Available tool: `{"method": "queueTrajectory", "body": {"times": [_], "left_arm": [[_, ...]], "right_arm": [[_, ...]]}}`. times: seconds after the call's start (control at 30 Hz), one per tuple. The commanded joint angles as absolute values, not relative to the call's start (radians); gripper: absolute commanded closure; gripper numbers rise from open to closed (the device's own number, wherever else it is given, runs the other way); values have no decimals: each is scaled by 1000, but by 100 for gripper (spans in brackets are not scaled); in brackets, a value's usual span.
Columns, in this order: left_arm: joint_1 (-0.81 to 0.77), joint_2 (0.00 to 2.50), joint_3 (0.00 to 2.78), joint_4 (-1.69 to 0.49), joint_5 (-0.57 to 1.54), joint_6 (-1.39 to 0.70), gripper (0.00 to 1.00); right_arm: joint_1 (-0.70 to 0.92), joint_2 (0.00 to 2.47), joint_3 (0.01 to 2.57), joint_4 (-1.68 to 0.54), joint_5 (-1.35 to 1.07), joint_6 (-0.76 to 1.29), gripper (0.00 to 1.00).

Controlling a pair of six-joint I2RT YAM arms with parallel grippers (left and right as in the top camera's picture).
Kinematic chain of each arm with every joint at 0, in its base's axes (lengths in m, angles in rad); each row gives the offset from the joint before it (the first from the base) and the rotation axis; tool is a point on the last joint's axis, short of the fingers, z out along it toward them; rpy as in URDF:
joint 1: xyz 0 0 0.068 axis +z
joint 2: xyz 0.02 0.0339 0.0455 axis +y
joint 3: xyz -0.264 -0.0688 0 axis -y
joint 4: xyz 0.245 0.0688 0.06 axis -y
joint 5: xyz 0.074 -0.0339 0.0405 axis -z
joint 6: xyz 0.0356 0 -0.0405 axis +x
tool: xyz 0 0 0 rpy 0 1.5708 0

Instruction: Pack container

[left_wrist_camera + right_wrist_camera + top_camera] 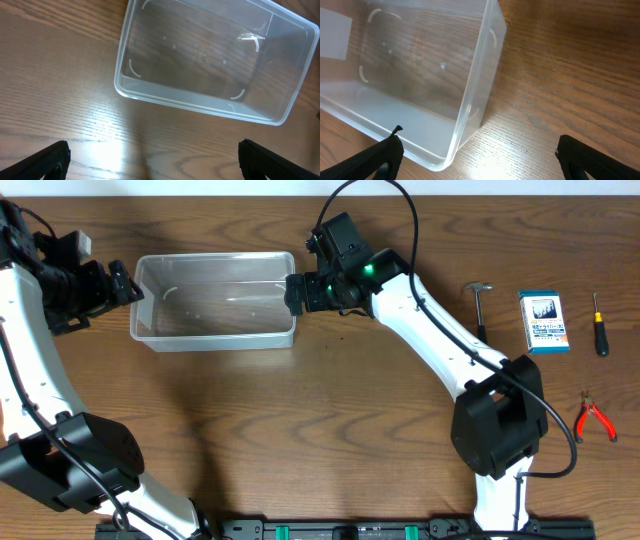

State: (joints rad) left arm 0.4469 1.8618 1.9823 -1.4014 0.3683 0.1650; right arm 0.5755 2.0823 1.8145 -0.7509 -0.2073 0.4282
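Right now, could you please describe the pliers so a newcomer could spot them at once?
Go to the right end of the wooden table, past the right arm's black base. The pliers lie there, nearest the robot's edge among the tools. Only they have red handles.

The container [215, 302] sits on the table [300, 430], far left of centre, between the left gripper [130, 285] just off its left end and the right gripper [292, 292] at its right end. Well to the right lie a hammer [479, 305], box [544, 321] and screwdriver [599, 325] in a row. The pliers [594, 417] lie nearer the robot.
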Motion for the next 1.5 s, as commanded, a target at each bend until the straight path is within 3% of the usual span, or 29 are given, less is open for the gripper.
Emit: {"method": "queueTrajectory", "body": {"times": [0.0, 0.53, 0.77, 1.47], "left_arm": [[446, 1872, 1980, -1399, 382, 182, 2], [446, 1872, 1980, -1401, 381, 182, 2], [446, 1872, 1980, -1401, 382, 182, 2], [446, 1872, 1980, -1401, 382, 182, 2]], "right_arm": [[590, 2130, 1833, -752, -202, 441, 1], [591, 2163, 1833, -729, -216, 440, 2], [590, 2166, 1833, -723, -213, 440, 26], [608, 2193, 1833, -699, -217, 440, 17]]}}
